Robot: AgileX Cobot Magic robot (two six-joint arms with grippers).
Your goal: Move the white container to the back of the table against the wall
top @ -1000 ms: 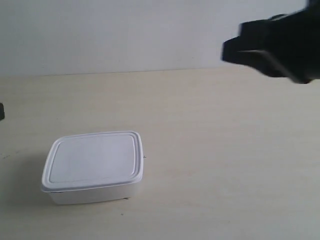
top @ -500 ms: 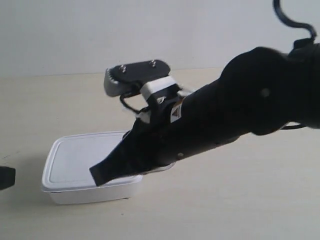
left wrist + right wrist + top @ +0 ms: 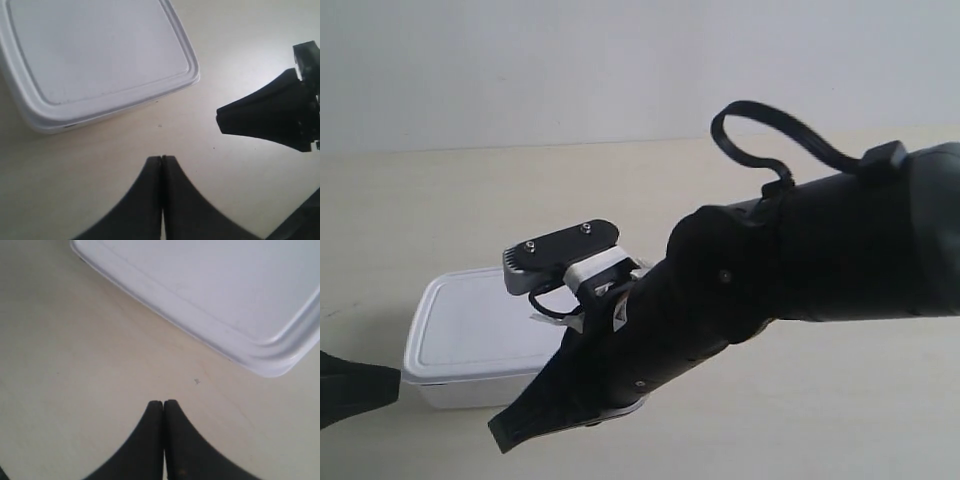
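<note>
While the white container (image 3: pixel 100 50) sat on the worktop (image 3: pixel 60 170), I saw the left pincer (image 3: pixel 161 159) and the right pincer (image 3: pixel 163 402) both pressed closed, empty, near it.

Likely a robot lab: a black robot arm (image 3: pixel 820 260) over a pale wood-grain table (image 3: pixel 820 420) by a plain wall (image 3: pixel 520 70).

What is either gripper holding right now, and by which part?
Nothing. The left gripper and right gripper both have their jaws shut empty; the white container sits apart from both.
</note>
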